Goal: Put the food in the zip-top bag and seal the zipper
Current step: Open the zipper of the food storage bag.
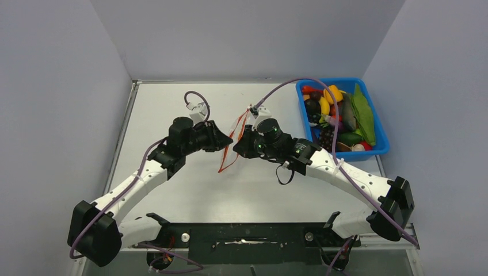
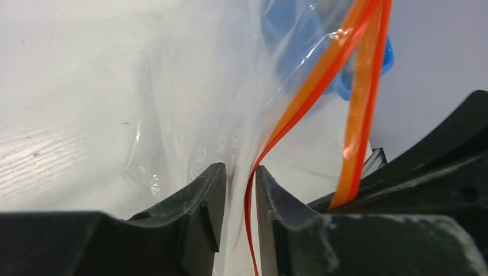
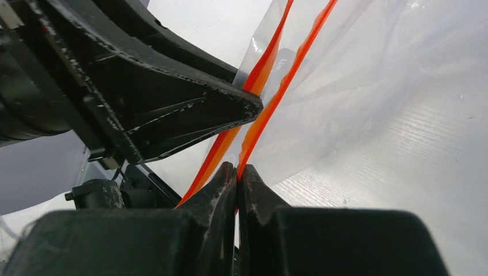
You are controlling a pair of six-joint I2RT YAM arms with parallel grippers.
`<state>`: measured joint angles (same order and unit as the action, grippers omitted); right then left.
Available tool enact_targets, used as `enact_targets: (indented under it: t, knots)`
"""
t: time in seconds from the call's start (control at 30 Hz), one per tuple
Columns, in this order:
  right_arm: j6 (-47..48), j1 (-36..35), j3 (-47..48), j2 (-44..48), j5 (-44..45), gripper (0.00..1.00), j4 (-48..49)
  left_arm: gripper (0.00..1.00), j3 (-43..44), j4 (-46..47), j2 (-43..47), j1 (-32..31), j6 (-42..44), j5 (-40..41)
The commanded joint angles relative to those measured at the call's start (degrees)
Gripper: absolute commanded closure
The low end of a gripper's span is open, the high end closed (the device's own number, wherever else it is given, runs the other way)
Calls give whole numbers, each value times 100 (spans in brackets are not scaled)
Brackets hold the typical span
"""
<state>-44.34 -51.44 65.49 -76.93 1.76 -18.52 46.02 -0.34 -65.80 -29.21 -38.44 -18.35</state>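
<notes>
- Zip-top bag (image 2: 190, 103) hangs in the air over the middle of the tabletop (image 1: 190, 190), mouth edge running roughly 12 to 6 o'clock in the overhead view, with one arm on each side.
- Right end effector (image 3: 237, 172), at the bag's 3 o'clock: jaws fully together, nipping the zipper (image 2: 322, 75) strip.
- Left end effector (image 2: 239, 172), at the bag's 9 o'clock: jaws a narrow slit apart, with clear film and one orange strip threading through. Cannot tell whether the pads actually bite.
- The two orange lips splay apart, so the mouth looks partly open.
- Handling, as a judgement: the film is feather-light, limp, crinkly and slick, and it will sag and fold if let go. The strip is the only firm part, so hold there, one lip per side.
- Nothing shows through the film, so the bag looks empty.
- Blue bin (image 1: 331, 82), at 2 o'clock on the tabletop and well apart from the bag, is heaped with the food (image 1: 339, 118): yellow banana (image 1: 325, 106), long green pod (image 1: 362, 115), and dark and red pieces jumbled together.
- No item has gone into the bag yet.
</notes>
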Motion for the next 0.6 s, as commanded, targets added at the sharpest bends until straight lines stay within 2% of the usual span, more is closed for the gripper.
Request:
enact_targets:
  t: [0.0, 0.07, 0.1, 0.2, 0.37, 0.57]
  knots:
    - [101, -33, 24, 199, -109, 100, 300, 81, 355, -68, -81, -53, 278, 353]
    - [153, -19, 56, 191, -62, 100, 173, 96, 457, -317, -59, -65, 387, 586]
    - [175, -15, 78, 199, 14, 100, 70, 100, 530, -482, -12, -67, 458, 787]
    - [179, 27, 88, 310, 374, 100, -270, 100, 757, -950, 295, -63, 673, 1458]
    - [63, 230, -157, 616, 821, 100, -566, 100, 933, -1176, 1051, -58, 944, 2269]
    - [-261, 295, -519, 718, 931, 100, -651, 100, 1110, -1472, 1453, -65, 1271, 2742]
